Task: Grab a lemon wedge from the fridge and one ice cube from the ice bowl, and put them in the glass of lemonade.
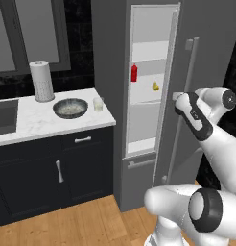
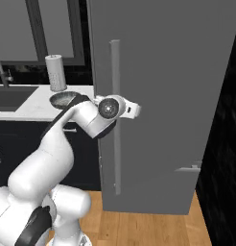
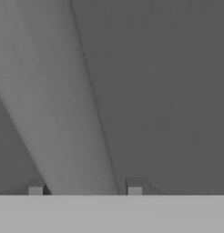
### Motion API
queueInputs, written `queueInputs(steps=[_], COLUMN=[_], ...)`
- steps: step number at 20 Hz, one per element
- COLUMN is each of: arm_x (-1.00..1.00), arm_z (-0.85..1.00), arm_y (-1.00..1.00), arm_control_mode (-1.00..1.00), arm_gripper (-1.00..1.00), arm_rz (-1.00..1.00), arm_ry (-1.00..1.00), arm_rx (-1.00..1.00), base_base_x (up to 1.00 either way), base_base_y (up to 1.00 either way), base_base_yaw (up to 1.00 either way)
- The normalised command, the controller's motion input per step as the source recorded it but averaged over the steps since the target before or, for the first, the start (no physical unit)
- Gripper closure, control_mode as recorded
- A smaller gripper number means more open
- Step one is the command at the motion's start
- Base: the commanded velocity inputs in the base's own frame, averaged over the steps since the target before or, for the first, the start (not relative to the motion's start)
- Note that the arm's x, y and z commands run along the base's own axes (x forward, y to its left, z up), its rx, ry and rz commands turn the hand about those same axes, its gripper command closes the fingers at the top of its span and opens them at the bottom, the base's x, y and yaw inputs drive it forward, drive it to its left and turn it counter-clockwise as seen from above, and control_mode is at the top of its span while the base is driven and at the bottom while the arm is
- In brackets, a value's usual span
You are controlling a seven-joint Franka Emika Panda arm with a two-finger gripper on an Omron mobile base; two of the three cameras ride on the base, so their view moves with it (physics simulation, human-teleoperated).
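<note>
Jaws apart, and right up against the long vertical grey bar handle (image 3: 73,113). In the hand view one small light grey fingertip (image 3: 134,186) stands on each side of the bar, which runs up between them. The right tip shows a sliver of gap, the left sits right at the bar's edge, and whether it touches, I can't tell.

Out from there: the handle belongs to the wide matte grey door (image 1: 211,29) of the tall grey fridge (image 1: 108,48), and that door stands swung open. The white arm (image 2: 57,139) reaches across to the bar about halfway up.

Inside, white walls and clear shelves. There's the tiny bright yellow lemon wedge (image 1: 155,86), resting on a shelf in the middle of the compartment, with a small red bottle (image 1: 134,73) up and to its left.

Left of the fridge, the white marble tabletop (image 1: 38,122) carries the wide dark grey-blue ice bowl (image 1: 84,107), and the small clear glass of pale lemonade (image 1: 98,104) stands just beside it on the fridge side. A tall white paper-towel roll (image 1: 41,80) stands behind the bowl, near the wall.
</note>
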Motion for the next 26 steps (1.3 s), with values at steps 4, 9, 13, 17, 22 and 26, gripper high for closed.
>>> queueInputs(steps=[4,9,13,17,22,26], arm_x=[-0.69,-0.34,-0.37,-0.59,-0.69,-0.64], arm_z=[0.54,0.78,0.8,0.75,0.74,0.55], arm_y=[-0.85,-0.42,-0.14,-0.02,0.04,0.24], arm_control_mode=[-1.0,-1.0,-1.0,-1.0,-1.0,-1.0], arm_gripper=[1.0,-1.0,-1.0,-1.0,-1.0,-1.0], arm_rz=[0.0,0.0,0.0,0.0,0.05,0.13], arm_ry=[0.05,0.13,0.11,0.08,0.01,0.0], arm_rx=[0.11,0.04,0.0,0.0,-0.15,-0.35], base_base_x=[0.0,0.0,0.0,0.0,0.0,0.0], base_base_y=[0.0,0.0,0.0,0.0,0.0,0.0], base_base_yaw=[0.0,0.0,0.0,0.0,0.0,0.0])
